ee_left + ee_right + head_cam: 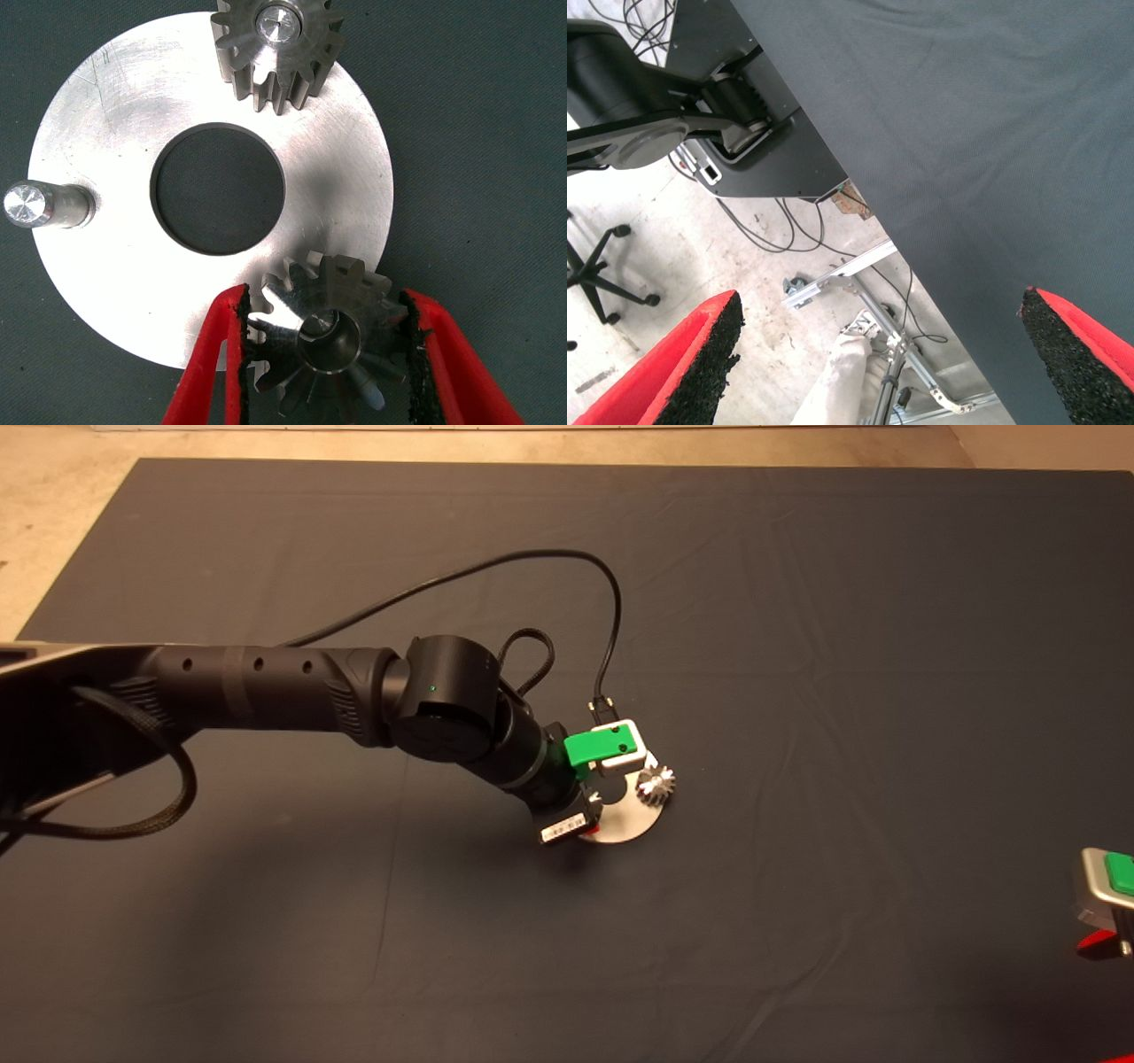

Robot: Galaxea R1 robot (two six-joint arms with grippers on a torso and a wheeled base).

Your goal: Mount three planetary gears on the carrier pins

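Red fingers point(217, 354) of the left gripper point(328, 354) pinch a small gear point(323, 341) by its teeth, held over the rim of the round disc point(115, 266). Pin under it not visible; gear bore looks dark, so I can't tell if it's on a pin yet. Gear sits tilted in the grip, bore not square to the disc.

One gear point(273, 49) already seated on its pin on the far side of the disc's centre hole point(217, 189). One bare pin point(40, 204) stands at the disc edge, apart from both gears. No third gear in view anywhere.

Head view: left arm reaches in from the left, left gripper point(611, 779) low over the disc point(625, 828), near mat centre; seated gear point(657, 784) just beside it. Right gripper point(1107, 903) parked at lower right edge, well apart, fingers point(700, 354) spread wide over the mat edge and floor.

Risks, my read:
- tilted gear could jam or cock on the pin, or miss it and drop off the disc rim onto the mat
- pushing down off-centre could slide the loose disc on the mat
- fingers could snag the teeth on release and lift the gear back off

Room: mat point(797, 602) bare all around the disc, plenty of space to retreat any way. Tight spot is only by the seated gear.
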